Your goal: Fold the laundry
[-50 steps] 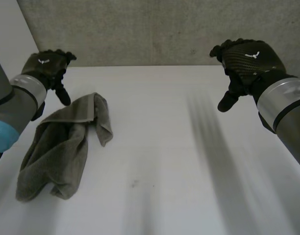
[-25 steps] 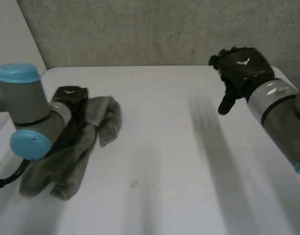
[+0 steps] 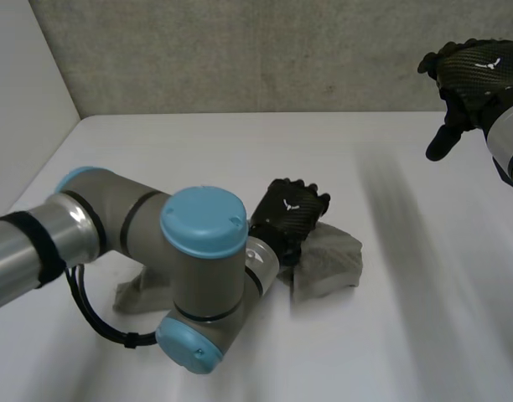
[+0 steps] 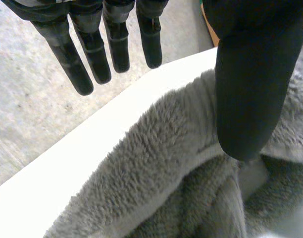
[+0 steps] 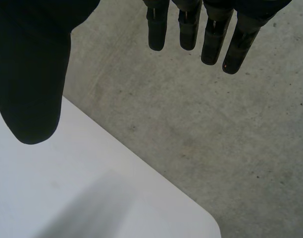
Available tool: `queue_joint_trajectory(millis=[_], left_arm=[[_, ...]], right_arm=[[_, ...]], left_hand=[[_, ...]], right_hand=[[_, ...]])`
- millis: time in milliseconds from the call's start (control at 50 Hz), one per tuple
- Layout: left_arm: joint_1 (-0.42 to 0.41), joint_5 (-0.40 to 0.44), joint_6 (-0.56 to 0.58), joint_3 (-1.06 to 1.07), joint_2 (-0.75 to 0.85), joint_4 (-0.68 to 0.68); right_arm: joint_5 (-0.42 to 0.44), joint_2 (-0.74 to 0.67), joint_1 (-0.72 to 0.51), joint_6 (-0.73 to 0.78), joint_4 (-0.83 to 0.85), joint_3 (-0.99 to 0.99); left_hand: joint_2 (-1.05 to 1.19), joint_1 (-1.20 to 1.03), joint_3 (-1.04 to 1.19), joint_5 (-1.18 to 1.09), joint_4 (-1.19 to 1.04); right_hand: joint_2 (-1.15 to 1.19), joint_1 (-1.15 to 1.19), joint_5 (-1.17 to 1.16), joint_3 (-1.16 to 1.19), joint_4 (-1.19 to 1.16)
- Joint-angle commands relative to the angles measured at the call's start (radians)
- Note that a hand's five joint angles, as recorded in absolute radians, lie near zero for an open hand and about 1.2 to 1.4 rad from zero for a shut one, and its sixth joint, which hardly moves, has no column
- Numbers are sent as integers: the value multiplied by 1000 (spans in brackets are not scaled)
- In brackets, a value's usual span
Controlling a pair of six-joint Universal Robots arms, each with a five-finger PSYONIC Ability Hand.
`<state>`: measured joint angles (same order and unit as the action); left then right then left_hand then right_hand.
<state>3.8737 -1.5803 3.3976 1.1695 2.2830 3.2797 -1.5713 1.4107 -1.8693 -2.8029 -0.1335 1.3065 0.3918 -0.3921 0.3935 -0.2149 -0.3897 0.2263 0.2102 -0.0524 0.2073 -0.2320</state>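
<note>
The grey towel (image 3: pixel 330 264) lies bunched near the middle of the white table (image 3: pixel 198 159), somewhat nearer the near edge than the far one. One lumpy end is out in the open and the rest trails back toward the left edge, passing beneath the left arm (image 3: pixel 198 251). That arm reaches across the table and its left hand (image 3: pixel 288 216) is held low at the towel's bunched end. In the left wrist view its fingers (image 4: pixel 72 64) are straight and side by side, their tips clear of the pile and pointing past the table's edge, while the thumb (image 4: pixel 250 89) comes down with its tip against a thick fold; nothing is pinched between them. The right hand (image 3: pixel 473 71) is raised over the far right corner of the table, well apart from the towel. Its fingers (image 5: pixel 188 27) are straight, the thumb (image 5: pixel 30 74) stands wide of them, and it holds nothing.
</note>
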Motion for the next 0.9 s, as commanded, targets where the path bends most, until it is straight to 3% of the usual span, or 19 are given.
queue_joint_trajectory(millis=[20,120,140,240,320,420,560,660,760,840,860,880,900], left_arm=[[104,-13,-4,93,-206,-17],[200,-7,-9,159,-307,-12],[201,-7,-9,159,-307,-12],[366,-3,-9,209,-343,-34],[418,6,-9,231,-332,-63],[497,77,-17,251,-300,-91],[598,204,-66,246,-208,-92],[642,252,-127,240,-175,-94],[665,295,-184,245,-174,-94],[675,299,-196,256,-180,-94],[675,299,-196,256,-180,-94],[679,299,-196,262,-183,-95],[679,299,-196,262,-183,-95]], right_arm=[[-9,-9,-13,-4,-8,11],[-19,-10,-17,-32,-20,19],[-21,-12,-30,-64,-31,26],[-19,-29,-106,-250,-60,50],[-10,-64,-165,-415,-63,80],[-19,-127,-256,-471,-61,76],[-36,-246,-378,-460,-54,57],[-105,-320,-439,-397,-40,42],[-225,-413,-493,-224,66,20],[-268,-435,-498,-130,132,20],[-289,-444,-498,-92,174,22],[-289,-444,-498,-92,175,22],[-306,-443,-498,-63,225,26]], left_hand=[[-190,190,-192,188,188],[-187,187,-189,185,185],[-187,187,-189,185,185],[-184,184,-186,182,182],[-184,184,-186,182,182],[-178,179,-180,176,176],[-161,161,-162,158,159],[-161,161,-162,158,159],[-158,158,-159,155,156],[-158,158,-159,155,156],[-158,158,-159,155,156],[-158,158,-159,155,156],[-158,158,-159,155,156]], right_hand=[[-52,-36,52,-33,57],[-52,-36,52,-33,57],[-52,-36,52,-33,57],[-52,-36,52,-33,57],[-52,-36,52,-33,57],[-52,-36,52,-33,57],[-52,-36,52,-33,57],[-52,-36,52,-33,57],[-52,-36,52,-33,57],[-18,-2,19,1,24],[267,283,-266,286,-261],[270,286,-269,289,-264],[709,725,-708,728,-703]])
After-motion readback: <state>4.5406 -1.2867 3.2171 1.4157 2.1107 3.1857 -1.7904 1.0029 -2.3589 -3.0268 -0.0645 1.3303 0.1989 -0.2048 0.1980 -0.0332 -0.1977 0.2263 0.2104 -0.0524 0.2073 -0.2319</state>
